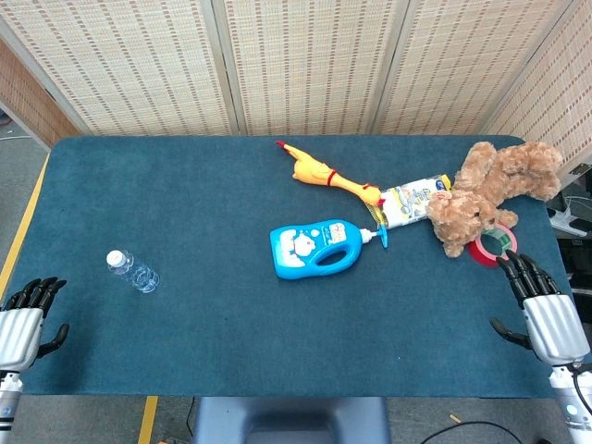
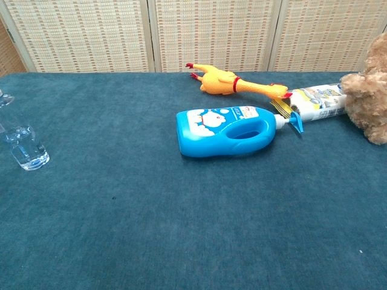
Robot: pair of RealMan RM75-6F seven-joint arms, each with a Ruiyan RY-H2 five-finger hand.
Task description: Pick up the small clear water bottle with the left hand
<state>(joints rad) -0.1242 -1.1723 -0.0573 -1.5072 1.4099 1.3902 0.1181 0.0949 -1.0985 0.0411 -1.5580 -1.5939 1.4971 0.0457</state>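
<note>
Left hand [image 1: 20, 328] fingers [image 1: 37, 292] spread — empty

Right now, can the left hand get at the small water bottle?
Probably yes. The left hand is open at the table edge, and only bare cloth lies between it and the water bottle standing upright.

Dark teal table cloth [image 1: 185, 203], clear water bottle [image 1: 132, 271] with white cap at left, bright blue jug [image 1: 317, 248] with white label, yellow rubber chicken [image 1: 326, 174] with red feet, tan teddy bear [image 1: 487, 190], red tape ring [image 1: 491, 244], beige woven screens [image 1: 305, 65], silver-and-black hands [image 1: 548, 314].
</note>
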